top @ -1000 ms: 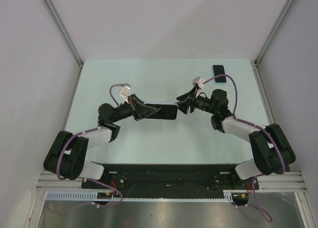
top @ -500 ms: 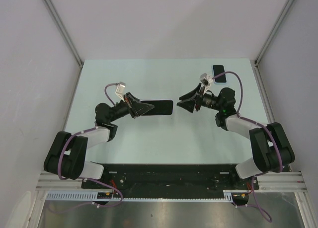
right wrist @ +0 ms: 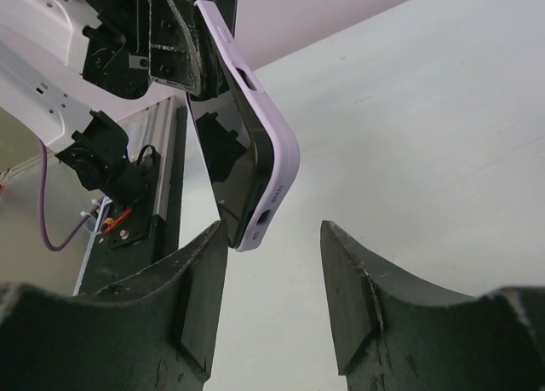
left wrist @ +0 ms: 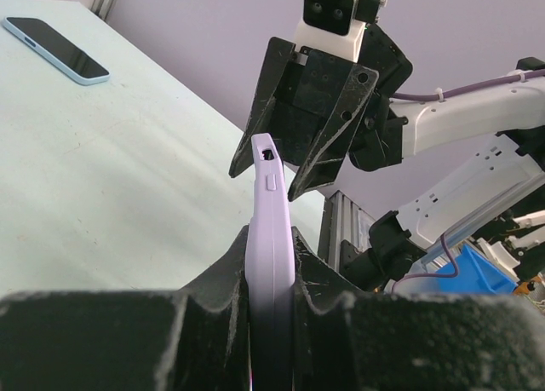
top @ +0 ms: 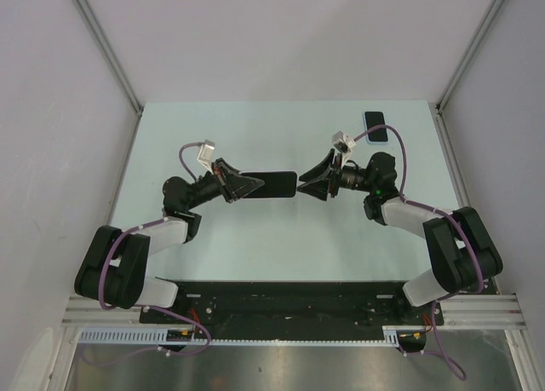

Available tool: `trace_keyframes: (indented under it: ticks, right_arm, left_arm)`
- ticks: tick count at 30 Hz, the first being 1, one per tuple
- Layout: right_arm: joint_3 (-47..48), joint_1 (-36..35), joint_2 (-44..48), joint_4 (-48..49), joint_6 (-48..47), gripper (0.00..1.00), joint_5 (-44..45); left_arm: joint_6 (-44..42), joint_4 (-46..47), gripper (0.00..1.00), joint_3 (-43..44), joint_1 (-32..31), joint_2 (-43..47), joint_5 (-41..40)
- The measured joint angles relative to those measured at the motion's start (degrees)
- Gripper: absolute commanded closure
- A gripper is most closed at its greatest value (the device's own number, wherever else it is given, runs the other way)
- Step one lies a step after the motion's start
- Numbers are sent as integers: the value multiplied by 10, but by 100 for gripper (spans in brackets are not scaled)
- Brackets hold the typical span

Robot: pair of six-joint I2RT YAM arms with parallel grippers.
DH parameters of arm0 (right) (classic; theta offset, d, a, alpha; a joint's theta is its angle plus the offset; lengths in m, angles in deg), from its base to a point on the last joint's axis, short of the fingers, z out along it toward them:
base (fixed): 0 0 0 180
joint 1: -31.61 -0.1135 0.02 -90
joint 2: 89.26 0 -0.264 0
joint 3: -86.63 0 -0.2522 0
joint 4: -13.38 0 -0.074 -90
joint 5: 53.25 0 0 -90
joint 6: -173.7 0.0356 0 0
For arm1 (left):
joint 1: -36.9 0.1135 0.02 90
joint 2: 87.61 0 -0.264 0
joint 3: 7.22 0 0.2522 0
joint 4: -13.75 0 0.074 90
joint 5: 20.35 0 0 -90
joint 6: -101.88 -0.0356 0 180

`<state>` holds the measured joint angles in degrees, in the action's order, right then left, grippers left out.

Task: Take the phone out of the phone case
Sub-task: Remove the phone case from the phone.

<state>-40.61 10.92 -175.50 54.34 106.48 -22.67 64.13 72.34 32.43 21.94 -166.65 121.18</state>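
Clamping the phone case [right wrist: 266, 157], left pincer [left wrist: 271, 244] holds it at the half-open right pincer [right wrist: 274, 238], perhaps touching.

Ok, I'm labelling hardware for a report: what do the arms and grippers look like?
Left arm and right arm: black joints, white link covers, a purple cable along each. Left gripper and right gripper: black wedge-shaped fingers, white camera box above.

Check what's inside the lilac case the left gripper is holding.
A phone with a dark screen sits in the lilac case. The end clamped in the left gripper shows edge-on between the fingers.
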Motion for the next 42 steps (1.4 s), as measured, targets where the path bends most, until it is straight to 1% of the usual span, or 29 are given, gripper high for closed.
trace_keyframes:
  ticks: [19, 30, 36, 42]
  right_arm:
    - [0, -2, -5, -10, -23, 49, 13]
    - [0, -10, -5, -29, -51, 49, 25]
    - [0, -16, -4, -41, -65, 49, 56]
    - [0, -31, 6, -58, -85, 49, 108]
  left_arm:
    - [13, 0, 100, 0, 0, 0, 3]
    - [13, -1, 100, 0, 2, 0, 3]
    - [13, -5, 100, 0, 4, 0, -1]
    - [7, -6, 100, 0, 6, 0, -13]
